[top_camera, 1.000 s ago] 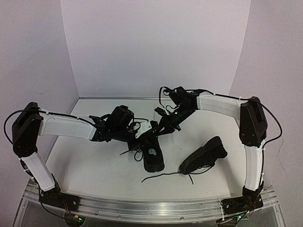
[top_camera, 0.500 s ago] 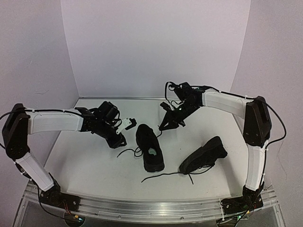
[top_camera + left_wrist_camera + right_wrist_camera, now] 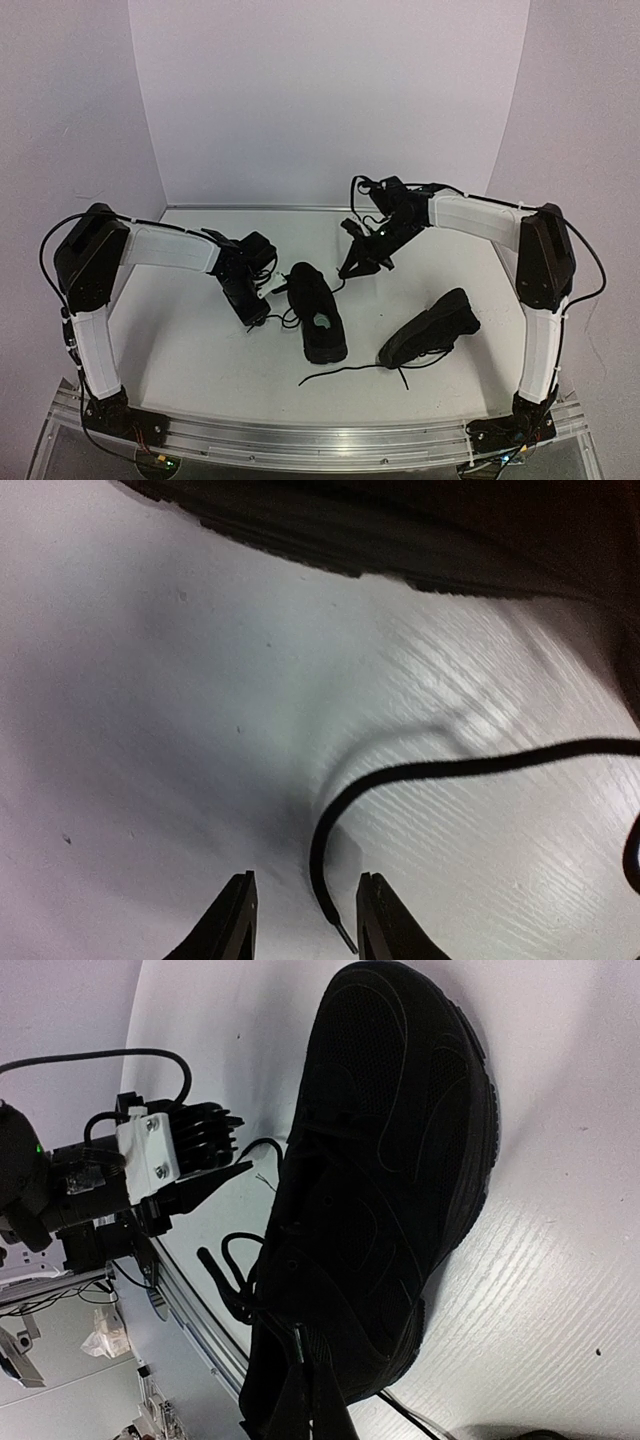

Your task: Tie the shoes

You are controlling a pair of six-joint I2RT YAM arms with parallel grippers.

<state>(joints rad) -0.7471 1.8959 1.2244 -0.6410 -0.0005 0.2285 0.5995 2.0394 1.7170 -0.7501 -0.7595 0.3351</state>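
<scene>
Rail: an aluminium rail (image 3: 300, 435) ran along the near edge of the table (image 3: 180, 340), with both arm bases bolted at its ends.
Trailing lace: a thin black trailing lace (image 3: 340, 372) lay loose on the table just behind the rail, leading right toward the tipped shoe.
Tipped shoe: the all-black tipped shoe (image 3: 432, 328) lay over on its side, right of centre, apart from its partner and from both grippers.
Upright shoe: the upright shoe (image 3: 318, 310) stood on its sole near the middle of the table, with a pale label (image 3: 321, 322) showing inside its opening; the right wrist view saw it (image 3: 390, 1160) from above.
Left gripper: the left gripper (image 3: 255, 318) pointed down at the table just left of the upright shoe. Its fingers (image 3: 232, 925) stood parted and gripped nothing.
Lace end: a lace end (image 3: 325, 880) curved in from the right and lay on the table between those parted fingers, its tip close to the right-hand one.
Right gripper: the right gripper (image 3: 346, 272) hung just right of the far end of the upright shoe, its fingers clenched tight. Whether a lace was pinched there could not be told.
Back wall: a plain pale back wall (image 3: 330, 100) closed off the far side.
</scene>
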